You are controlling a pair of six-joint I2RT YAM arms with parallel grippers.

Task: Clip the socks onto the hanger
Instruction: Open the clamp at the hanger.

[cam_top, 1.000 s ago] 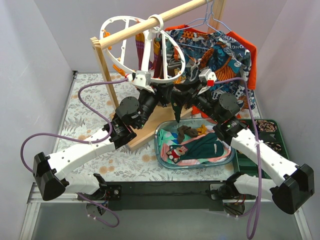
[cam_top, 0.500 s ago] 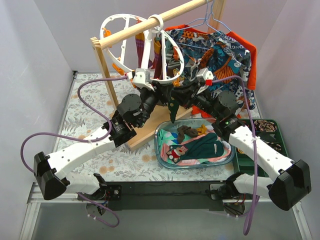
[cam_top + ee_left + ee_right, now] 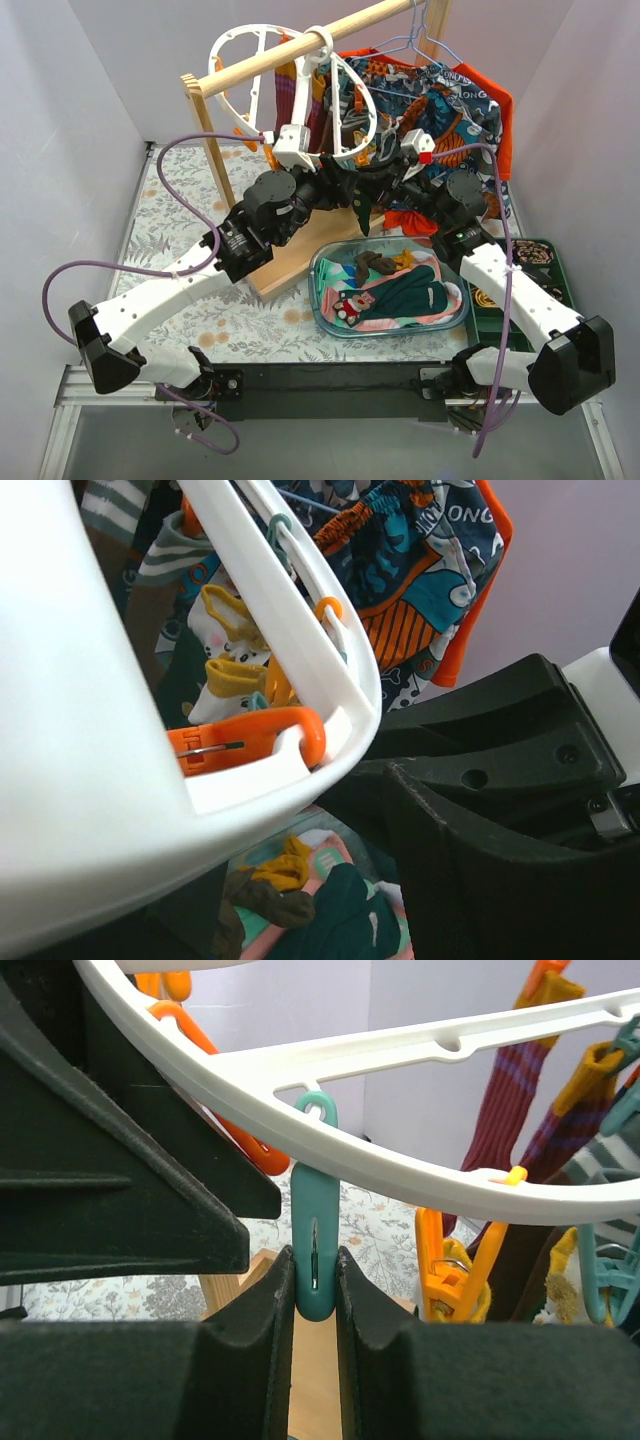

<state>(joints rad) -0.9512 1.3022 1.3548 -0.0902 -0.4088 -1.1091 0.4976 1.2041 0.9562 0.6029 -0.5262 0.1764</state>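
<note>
- The desk [image 3: 170, 225] is covered with a pale cloth printed with leaves and flowers. Plain pale-lilac walls [image 3: 80, 120] close it in at the left, back and right.
- A black bar [image 3: 330, 378] runs along the near edge and carries both arm bases.
- A wooden rail [image 3: 270, 58] slopes across the back on an upright post. Its board foot [image 3: 285, 270] lies on the cloth.
- The hanger [image 3: 228, 42], a white ring with spokes, hangs tilted from that rail by its hook. A patterned orange-blue shirt [image 3: 455, 100] hangs to its right.
- The right end effector [image 3: 315, 1275] is clamped on a teal peg [image 3: 314, 1200] that dangles from the hanger's rim.
- The left end effector [image 3: 325, 185] is at the rim too. Its wrist view shows one dark finger [image 3: 480, 780] beside the white plastic and an orange peg [image 3: 250, 742]. Its jaws are apart.
- A dark green sock [image 3: 362, 215] dangles between the two end effectors; what holds it is hidden.
- A dark teal sock [image 3: 405, 295] lies with other small items in a clear tub [image 3: 316, 290] on the desk, beside a green tray [image 3: 562, 275].
</note>
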